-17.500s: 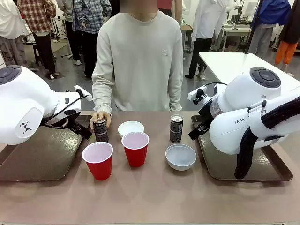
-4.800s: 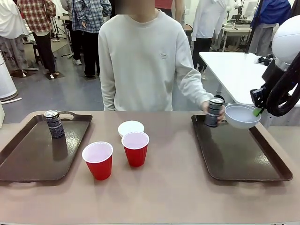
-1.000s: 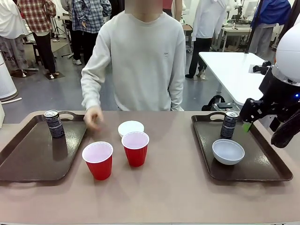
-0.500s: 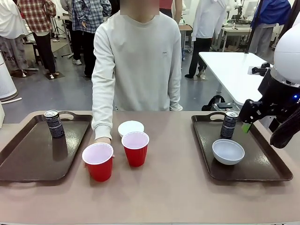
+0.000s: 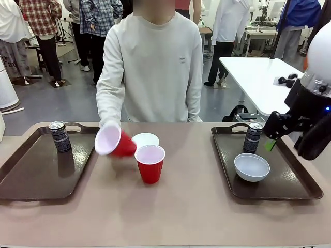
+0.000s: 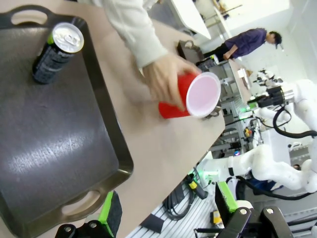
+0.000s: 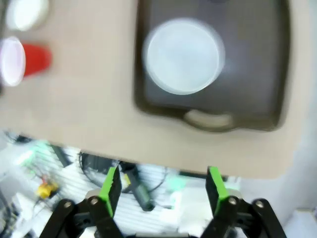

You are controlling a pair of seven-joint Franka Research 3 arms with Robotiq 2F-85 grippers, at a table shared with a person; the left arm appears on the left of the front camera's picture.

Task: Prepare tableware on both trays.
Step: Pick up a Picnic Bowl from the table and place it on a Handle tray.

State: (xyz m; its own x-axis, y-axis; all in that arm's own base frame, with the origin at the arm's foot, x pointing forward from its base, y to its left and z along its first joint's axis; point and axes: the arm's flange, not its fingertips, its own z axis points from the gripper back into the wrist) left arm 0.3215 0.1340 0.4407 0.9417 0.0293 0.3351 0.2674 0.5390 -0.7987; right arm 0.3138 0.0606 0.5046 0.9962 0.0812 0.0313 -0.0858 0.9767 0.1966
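Front view first: one upright red plastic cup with a pale inside (image 5: pixel 150 164) stands mid-table, and I place everything else from it. Just behind it and to its left, a second red plastic cup (image 5: pixel 116 142) is off the table and tipped on its side, with its mouth turned toward me. From my left wrist view, the person's hand (image 6: pixel 166 79) is wrapped around that tipped cup's body. A shallow white round bowl (image 5: pixel 146 138) sits on the tan tabletop (image 5: pixel 170 217) just behind the upright cup.

Left of the upright cup lies a large dark brown rectangular plastic tray (image 5: pixel 31 175). On it a small dark drink can with a silver top (image 5: pixel 60 137) stands upright near the far handle. Well to the right of the upright cup lies the matching brown tray (image 5: pixel 289 188). It carries a second dark can (image 5: pixel 253 137) at its far edge and a second white bowl (image 5: pixel 252 167) just nearer to me, apart from the can.

My right gripper (image 5: pixel 270 140) hangs farther right than that second can and close beside it. Its green pads (image 7: pixel 112 184) are spread wide with nothing between them, and the second white bowl sits blurred below. My left gripper (image 6: pixel 168 208) is also spread wide and empty, above the left tray's handle end.
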